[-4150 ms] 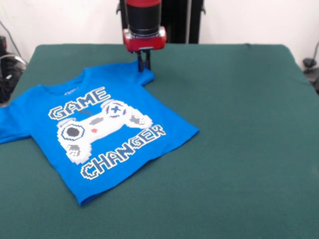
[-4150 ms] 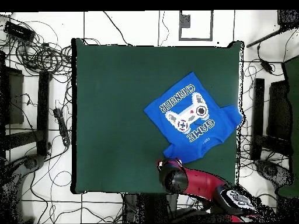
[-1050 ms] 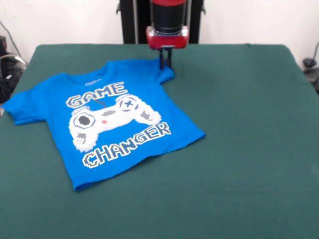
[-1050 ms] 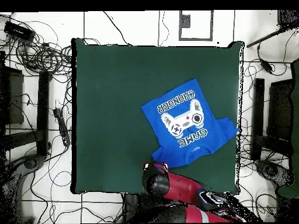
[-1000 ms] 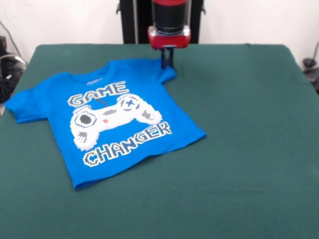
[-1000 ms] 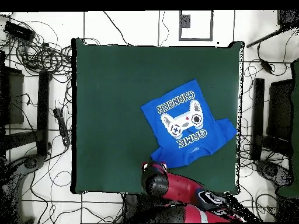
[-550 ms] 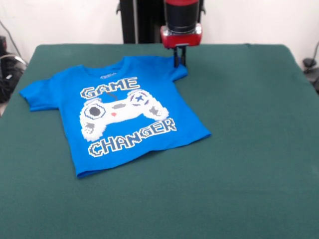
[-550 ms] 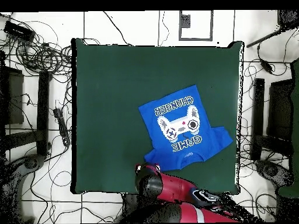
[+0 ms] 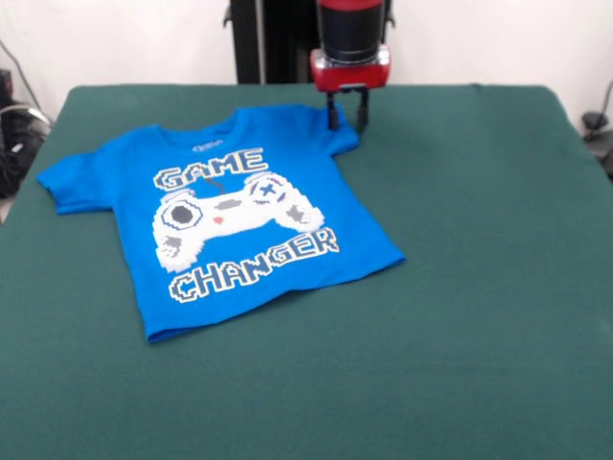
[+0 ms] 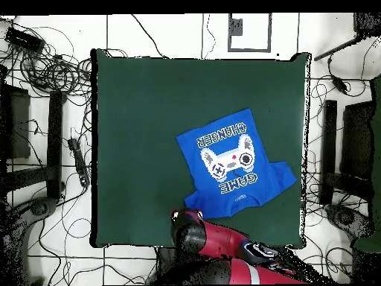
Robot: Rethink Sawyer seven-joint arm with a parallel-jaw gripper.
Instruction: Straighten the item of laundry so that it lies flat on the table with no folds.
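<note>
The item of laundry (image 9: 239, 216) is a bright blue T-shirt with white "GAME CHANGER" lettering and a game controller print. It lies spread on the dark green table (image 9: 460, 287), print up, both sleeves out. In the overhead view the shirt (image 10: 232, 164) sits toward the table's (image 10: 149, 112) lower right. My gripper (image 9: 347, 108) stands open over the tip of the shirt's far right sleeve, its two black fingers straddling the sleeve edge with nothing pinched. From above, the red arm (image 10: 195, 232) covers the gripper.
Cables and equipment lie on the floor round the table in the overhead view, among them a bundle of cables (image 10: 45, 67) at the upper left. A black post (image 9: 247, 38) stands behind the table's far edge.
Over the earlier frames the gripper dragged the sleeve to the right in the front view, turning the shirt straighter. In the last half second its fingers opened and let go of the sleeve.
</note>
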